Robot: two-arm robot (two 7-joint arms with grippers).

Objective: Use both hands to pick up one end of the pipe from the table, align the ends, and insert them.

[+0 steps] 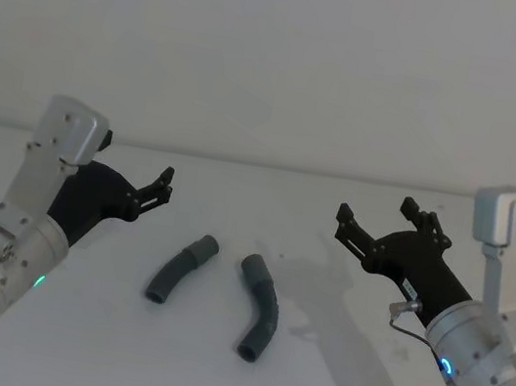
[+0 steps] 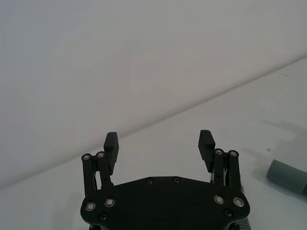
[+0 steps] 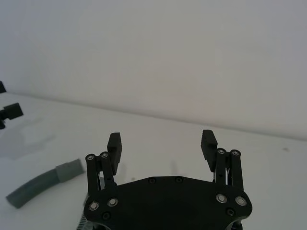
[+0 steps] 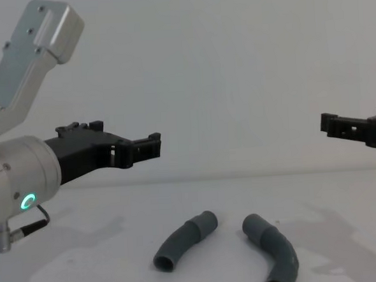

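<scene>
Grey pipe pieces (image 1: pixel 184 269) (image 1: pixel 258 314) lie seemingly apart, both spread hands (image 1: pixel 166 185) (image 1: pixel 374 210) well clear.

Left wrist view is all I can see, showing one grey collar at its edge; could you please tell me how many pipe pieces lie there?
Observer: Two dark grey bent plastic pipe pieces, the left piece and the right piece, lie apart on the plain white table.
Operator: Where is the other arm, please?
Observer: The black plastic right claw hovers open above the table, right of both pieces.
Operator: And mine?
Observer: The black left claw hangs above the table, on the left piece's side.
</scene>
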